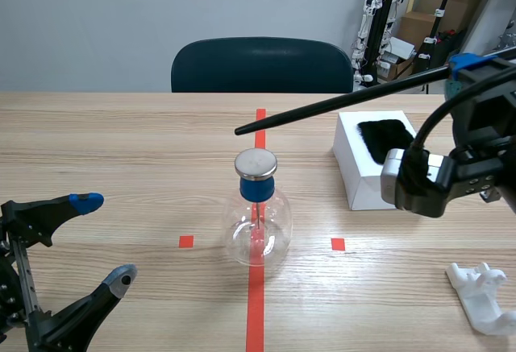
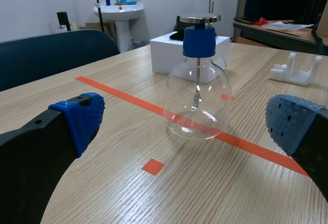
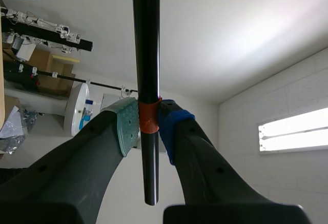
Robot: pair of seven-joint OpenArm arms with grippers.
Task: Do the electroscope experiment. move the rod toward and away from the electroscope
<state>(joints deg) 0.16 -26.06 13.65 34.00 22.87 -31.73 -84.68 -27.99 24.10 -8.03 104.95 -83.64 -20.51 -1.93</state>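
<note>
While right gripper (image 3: 148, 124) clamps rod (image 3: 146, 39) | left gripper (image 1: 103, 239) apart | white box (image 1: 359, 187) holds black fur (image 1: 385, 138)

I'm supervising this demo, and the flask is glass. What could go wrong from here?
1. The tip of the rod hangs near the metal disc. A small dip could strike it and tip the glass flask. Nothing steadies the flask: the left gripper sits open, apart from it.
2. The right gripper clamps the rod near one end, so the long free length may sag or swivel in its grip.
</note>
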